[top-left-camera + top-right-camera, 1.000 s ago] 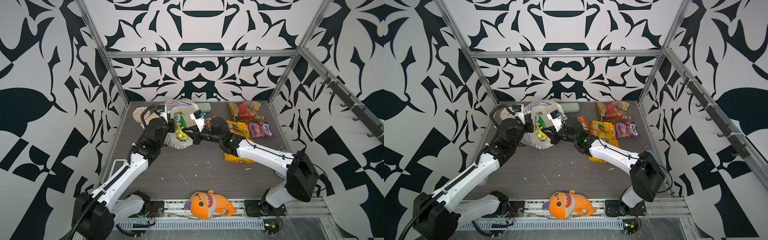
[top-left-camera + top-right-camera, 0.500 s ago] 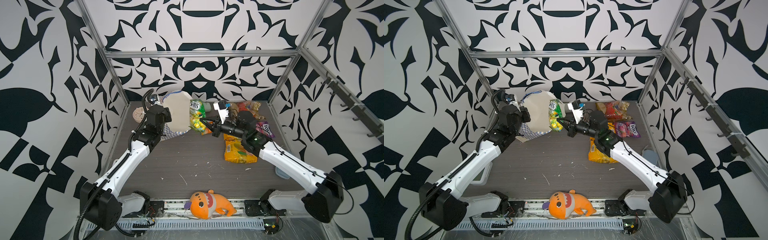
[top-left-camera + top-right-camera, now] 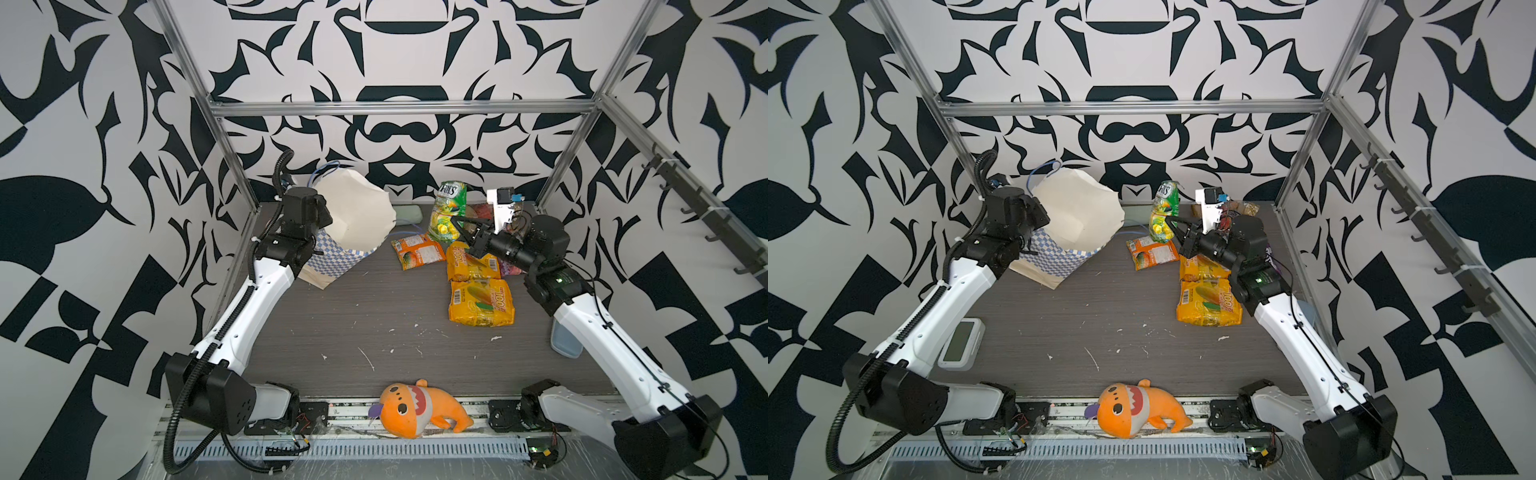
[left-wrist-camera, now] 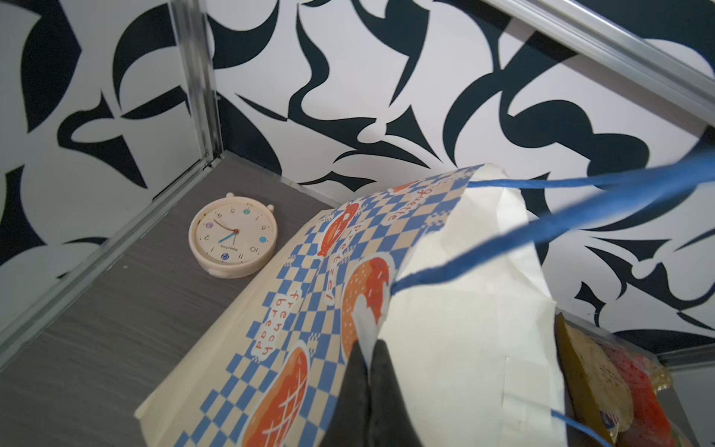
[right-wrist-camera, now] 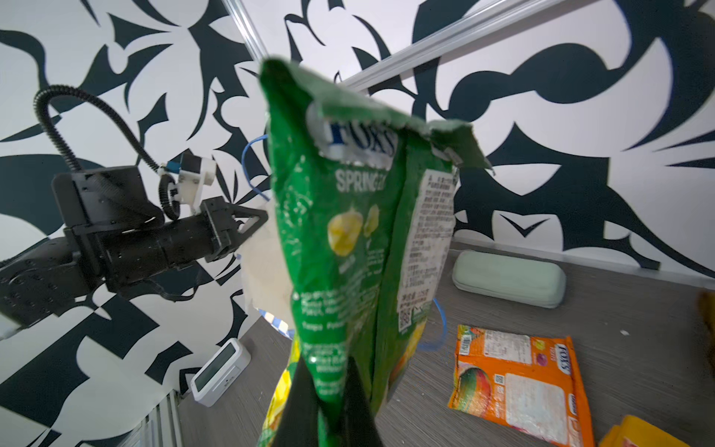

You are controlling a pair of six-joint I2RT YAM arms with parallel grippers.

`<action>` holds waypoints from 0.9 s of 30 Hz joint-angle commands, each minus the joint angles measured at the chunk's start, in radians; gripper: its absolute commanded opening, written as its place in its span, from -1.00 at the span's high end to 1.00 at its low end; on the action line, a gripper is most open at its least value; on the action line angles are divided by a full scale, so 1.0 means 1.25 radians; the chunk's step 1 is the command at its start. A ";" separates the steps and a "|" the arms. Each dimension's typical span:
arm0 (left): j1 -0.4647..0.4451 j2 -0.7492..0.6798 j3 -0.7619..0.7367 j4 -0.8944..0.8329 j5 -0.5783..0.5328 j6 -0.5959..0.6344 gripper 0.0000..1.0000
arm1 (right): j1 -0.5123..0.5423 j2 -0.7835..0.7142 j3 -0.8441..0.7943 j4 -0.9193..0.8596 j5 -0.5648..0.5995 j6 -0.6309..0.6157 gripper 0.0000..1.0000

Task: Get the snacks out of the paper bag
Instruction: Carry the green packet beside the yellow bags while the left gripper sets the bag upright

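The left tool [image 4: 367, 360] shows its tips only in the two wrist views; in both top views its wrist hides them. The right arm [image 3: 582, 318] covers most of the purple packet [image 3: 510, 271], and the inside bottom of the paper bag [image 3: 336, 259] is out of sight. The bag, blue-and-white checkered with orange pastry pictures, leans at 10 o'clock on the desk [image 3: 374, 332], mouth gaping toward 3 o'clock. The green Fox's packet [image 3: 446, 208] stands upright in the air near 1 o'clock, apart from the bag. Toward 6 o'clock of it lie the orange packet [image 3: 417, 255], the farther yellow-orange packet [image 3: 471, 264] and the nearer yellow-orange packet [image 3: 482, 305]. The left tool is clenched on the bag's rim. The right tool [image 5: 329, 387] is clamped on the green packet's right side.
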 commanded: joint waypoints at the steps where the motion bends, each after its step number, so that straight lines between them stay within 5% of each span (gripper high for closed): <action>1: 0.035 -0.030 0.010 -0.040 0.064 -0.102 1.00 | -0.048 -0.016 0.038 0.017 0.019 0.048 1.00; 11: 0.149 -0.102 -0.147 0.003 0.195 -0.197 1.00 | -0.131 0.001 0.020 -0.053 0.005 0.103 1.00; 18: 0.193 -0.131 -0.218 0.005 0.237 -0.200 1.00 | -0.129 0.107 0.017 -0.113 -0.245 0.097 1.00; 27: 0.218 -0.143 -0.238 0.023 0.314 -0.112 1.00 | -0.088 0.143 -0.078 -0.213 -0.303 0.038 1.00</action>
